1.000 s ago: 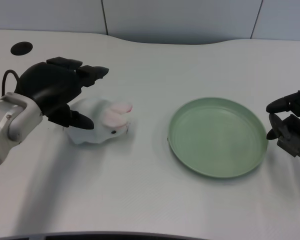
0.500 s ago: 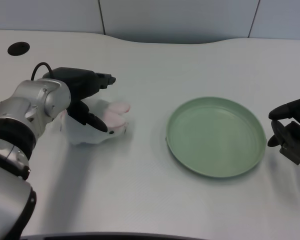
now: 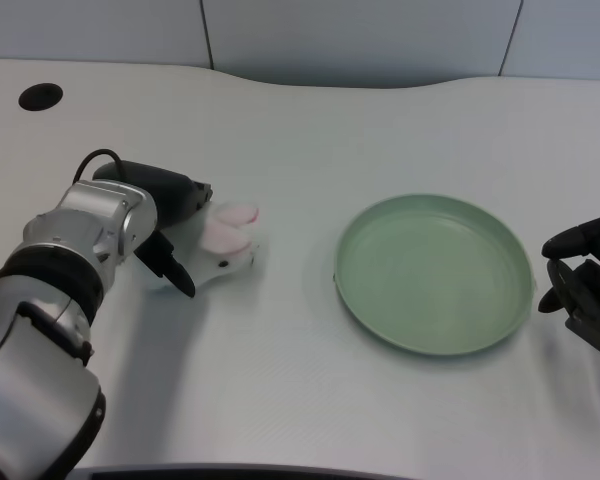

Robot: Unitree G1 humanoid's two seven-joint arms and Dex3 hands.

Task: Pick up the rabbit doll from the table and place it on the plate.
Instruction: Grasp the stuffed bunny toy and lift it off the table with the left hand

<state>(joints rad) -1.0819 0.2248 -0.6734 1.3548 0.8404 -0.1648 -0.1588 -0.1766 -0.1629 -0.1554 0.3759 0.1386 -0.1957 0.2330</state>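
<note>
One rabbit doll [image 3: 220, 250] lies on the white table [image 3: 300, 400], toward its left edge. One green plate [image 3: 435, 272] sits toward the right edge. One dark round hole [image 3: 40, 96] marks the table's far left corner. Two black hands show: the left hand [image 3: 165, 215] and the right hand [image 3: 585, 285].

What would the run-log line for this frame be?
phase: grasping | left hand: fingers around rabbit doll, grip unconfirmed | rabbit doll: on table, left of plate | plate: empty | placed: no
</note>
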